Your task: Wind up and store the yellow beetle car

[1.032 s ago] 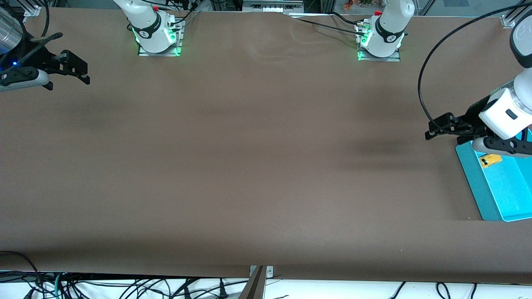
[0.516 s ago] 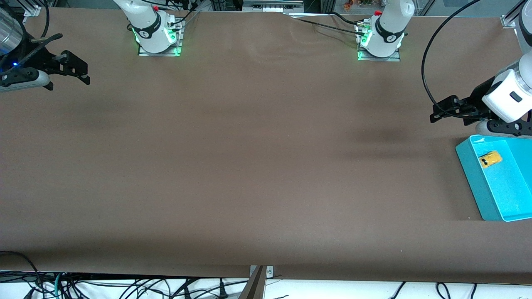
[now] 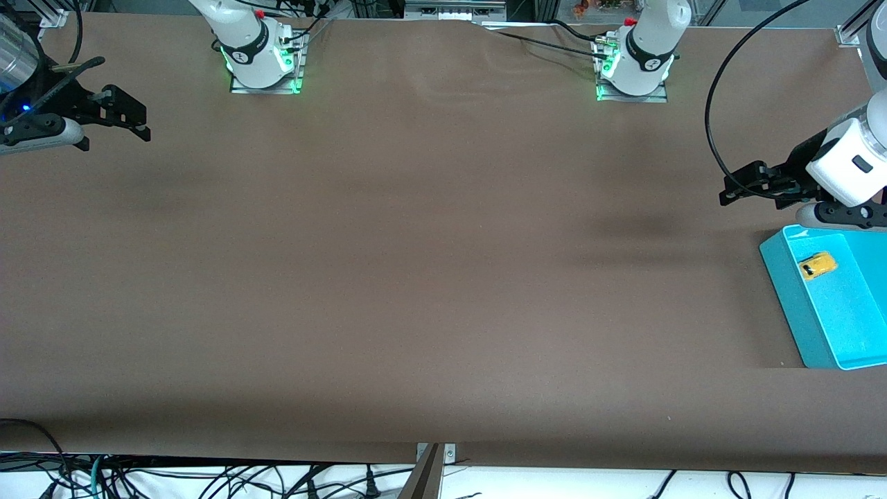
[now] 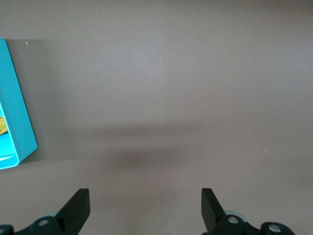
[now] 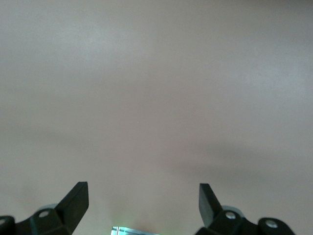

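- Now the yellow beetle car [image 3: 818, 266] lies inside a teal bin [image 3: 790, 298] at the left arm's end of the table [image 3: 416, 277]. It sits in the part of the bin farther from the front camera, close to one corner, on the bin's floor and apart from any gripper.
- In the left wrist view only a sliver of the car's yellow [image 4: 2, 125] shows at the frame's edge, inside the bin's teal wall [image 4: 19, 117].
- The left gripper [image 3: 738, 187] hangs in the air over bare table just beside the bin, near the bin's corner that lies farther from the front camera. Its two dark fingers [image 4: 78, 208] stand spread wide with nothing between them; the left wrist view shows only brown tabletop and a soft shadow in the gap.
- The right gripper [image 3: 128, 118] hangs over the table at the right arm's end, well apart from the bin and the car. This arm waits. Its fingers [image 5: 76, 198] are likewise spread wide and empty, with plain tabletop showing between them.
- The table is covered in a plain brown surface. Both arm bases [image 3: 262, 62] glow green on the sides that face each other.
- A black cable [image 3: 714, 104] loops through the air above the left gripper.
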Tool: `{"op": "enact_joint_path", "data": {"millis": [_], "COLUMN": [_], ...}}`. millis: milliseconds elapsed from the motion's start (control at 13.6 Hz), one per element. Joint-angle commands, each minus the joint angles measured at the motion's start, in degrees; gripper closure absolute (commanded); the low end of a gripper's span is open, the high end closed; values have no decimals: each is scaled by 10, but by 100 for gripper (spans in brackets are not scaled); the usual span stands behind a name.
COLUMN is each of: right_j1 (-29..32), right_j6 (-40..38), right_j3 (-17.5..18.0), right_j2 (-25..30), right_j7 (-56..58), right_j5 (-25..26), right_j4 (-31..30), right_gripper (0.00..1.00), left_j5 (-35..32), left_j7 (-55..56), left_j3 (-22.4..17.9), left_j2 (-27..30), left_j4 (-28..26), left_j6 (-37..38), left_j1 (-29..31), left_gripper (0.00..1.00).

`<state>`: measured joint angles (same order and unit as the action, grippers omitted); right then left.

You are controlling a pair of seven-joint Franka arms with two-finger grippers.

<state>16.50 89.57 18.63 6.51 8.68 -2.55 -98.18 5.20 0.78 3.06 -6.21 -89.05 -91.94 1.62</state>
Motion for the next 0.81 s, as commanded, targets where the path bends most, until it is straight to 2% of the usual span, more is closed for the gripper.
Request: {"op": "enact_joint_path", "data": {"millis": [0,737], "right_j1": [-7,-7], "right_j6": [-10,-7], "right_j3": [-8,-8], "right_j2": [0,0], "right_j7": [-1,4], "right_j5": [-11,-10], "right_j4": [2,2], "right_gripper": [0,0], "left_j5": [-15,-15], "left_j7": [3,5], "left_j3": [1,1], "left_j2": [4,2], "left_j4": [-6,-4], "left_j6": [3,3], "left_j1": [1,0], "left_gripper": [0,0]}}
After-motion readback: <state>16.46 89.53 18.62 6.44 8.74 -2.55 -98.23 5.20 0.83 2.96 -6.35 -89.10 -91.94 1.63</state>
